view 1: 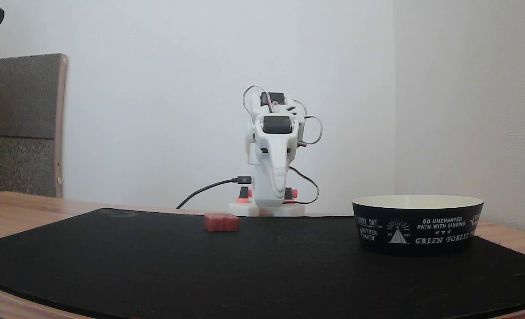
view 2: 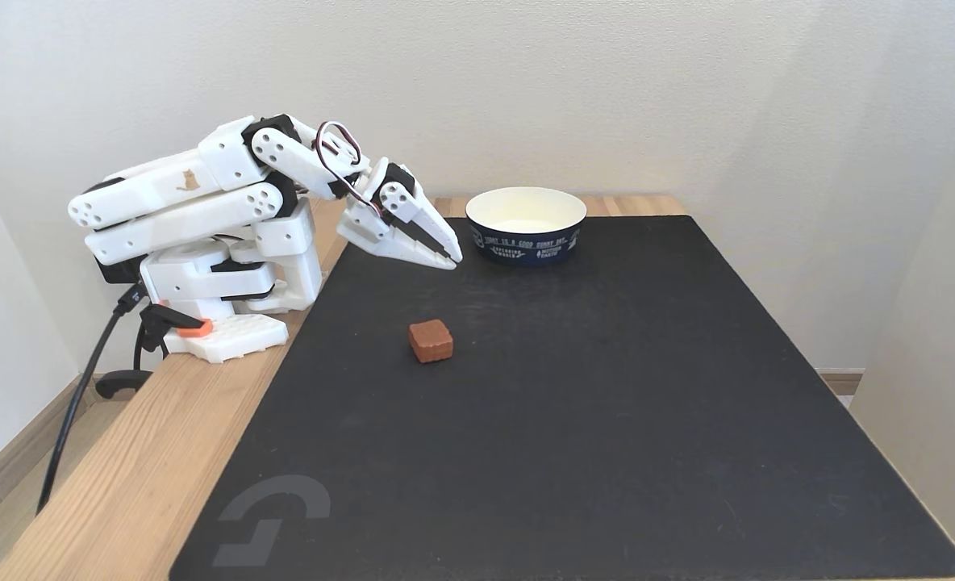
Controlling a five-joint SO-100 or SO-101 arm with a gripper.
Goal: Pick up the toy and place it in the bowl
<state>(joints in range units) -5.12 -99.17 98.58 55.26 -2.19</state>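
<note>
In both fixed views the dull-red toy (view 1: pixel 221 222) (view 2: pixel 431 340) lies alone on the black mat. The bowl (view 1: pixel 417 223) (view 2: pixel 526 223), black outside with white text and cream inside, stands on the same mat and looks empty. My white gripper (view 1: pixel 280 195) (view 2: pixel 453 260) hangs folded near the arm's base, above the mat's edge, with its fingers pressed together and nothing between them. It is well apart from the toy and from the bowl.
The black mat (view 2: pixel 606 387) covers most of a wooden table (view 2: pixel 114 484). The arm's base (view 2: pixel 227 335) and a black cable (view 2: pixel 74 411) sit at the table's edge. A brown panel (view 1: pixel 21 124) leans against the wall.
</note>
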